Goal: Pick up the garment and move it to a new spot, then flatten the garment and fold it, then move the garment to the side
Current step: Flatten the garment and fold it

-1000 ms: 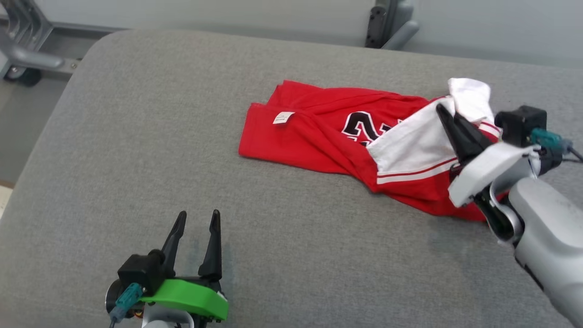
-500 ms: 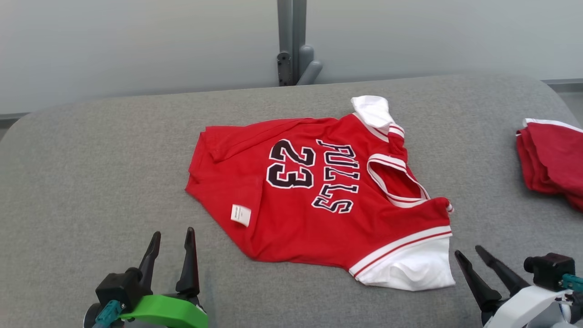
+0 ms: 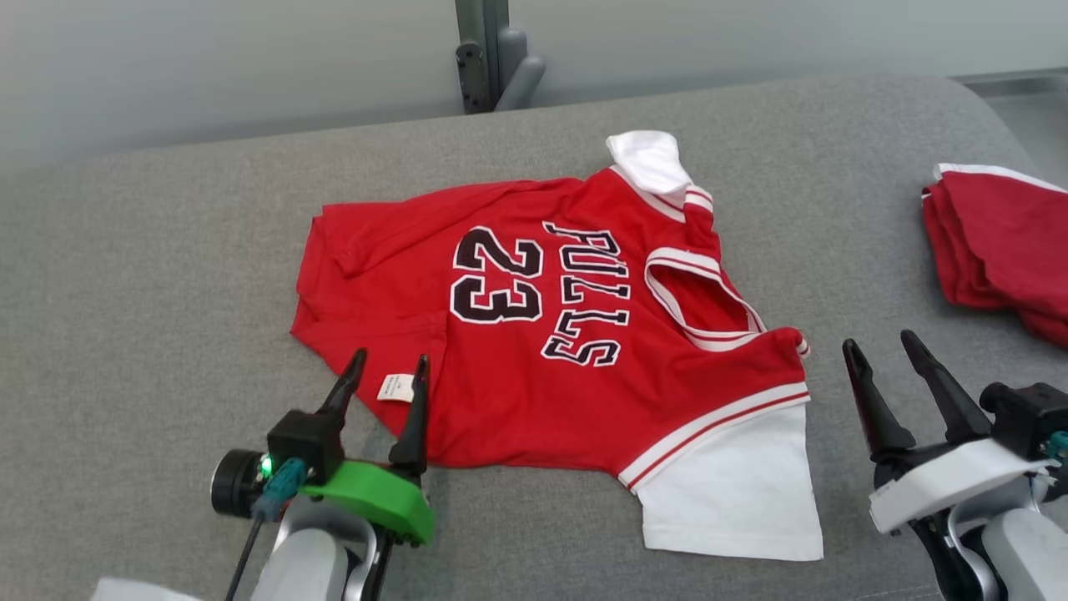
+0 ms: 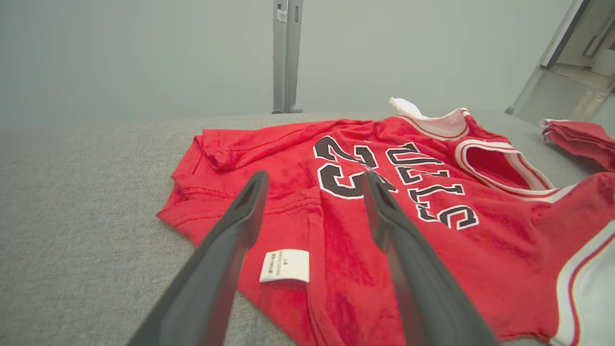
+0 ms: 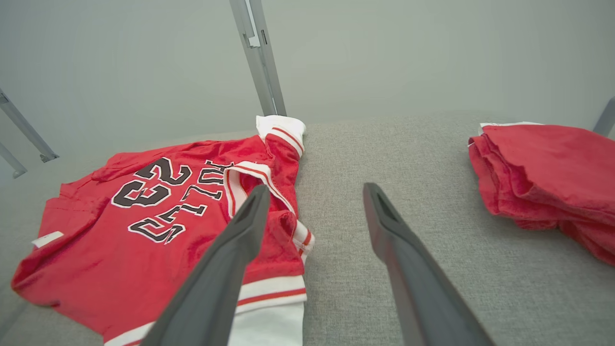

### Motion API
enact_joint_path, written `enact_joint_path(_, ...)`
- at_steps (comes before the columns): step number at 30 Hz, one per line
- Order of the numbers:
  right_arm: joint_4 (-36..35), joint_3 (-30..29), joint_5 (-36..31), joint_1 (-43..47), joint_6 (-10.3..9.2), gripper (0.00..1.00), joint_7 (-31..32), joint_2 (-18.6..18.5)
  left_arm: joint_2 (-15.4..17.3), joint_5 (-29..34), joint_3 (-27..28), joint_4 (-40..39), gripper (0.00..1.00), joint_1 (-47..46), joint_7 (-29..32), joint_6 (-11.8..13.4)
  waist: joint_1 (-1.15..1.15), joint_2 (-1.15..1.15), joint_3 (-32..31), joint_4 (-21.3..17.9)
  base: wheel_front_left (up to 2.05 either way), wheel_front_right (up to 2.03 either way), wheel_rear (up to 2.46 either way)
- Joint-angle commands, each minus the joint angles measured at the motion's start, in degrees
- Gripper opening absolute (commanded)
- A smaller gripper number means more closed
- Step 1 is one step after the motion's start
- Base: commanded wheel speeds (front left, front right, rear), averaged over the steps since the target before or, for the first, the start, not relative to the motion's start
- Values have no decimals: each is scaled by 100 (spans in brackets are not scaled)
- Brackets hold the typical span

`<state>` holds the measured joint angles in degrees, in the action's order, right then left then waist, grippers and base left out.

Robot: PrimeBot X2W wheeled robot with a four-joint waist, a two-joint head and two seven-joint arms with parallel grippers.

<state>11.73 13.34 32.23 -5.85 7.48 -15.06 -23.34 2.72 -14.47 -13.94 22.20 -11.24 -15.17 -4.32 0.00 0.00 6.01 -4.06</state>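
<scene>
Right gripper (image 3: 911, 361) has let go w/ fingers spread, sitting right of jersey (image 3: 534, 334); left gripper (image 3: 385, 377), also spread, is nearing its hem, so flattening is probably next.

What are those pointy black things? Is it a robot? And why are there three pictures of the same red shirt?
Yes, it is a robot with two arms. The pointy things are its fingers. The top picture comes from a camera on its head: you see the left claw and the right claw. The other two pictures come from small cameras on its wrists, looking along the fingers. A red jersey lies spread on a grey cloth-covered table, and a folded red pile sits to the robot's right. Both claws are open and hold nothing.
</scene>
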Motion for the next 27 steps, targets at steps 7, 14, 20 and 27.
enact_joint_path(7,18,107,-214,-445,1,100,-14,233,32,217,-404,1412,100,-991,4,384,0,0,840,-83,0,0,0)
enact_joint_path(14,99,-11,-188,-598,2,100,-14,354,31,66,-470,2345,0,-1421,10,636,0,0,956,-253,0,0,0)
enact_joint_path(20,163,-173,-169,-441,2,100,-14,407,32,-116,-225,1700,0,-1140,6,679,0,0,785,-123,0,0,0)
enact_joint_path(27,378,-276,-75,-218,2,100,-15,451,41,-1011,493,172,56,-273,3,706,0,0,386,216,0,0,0)
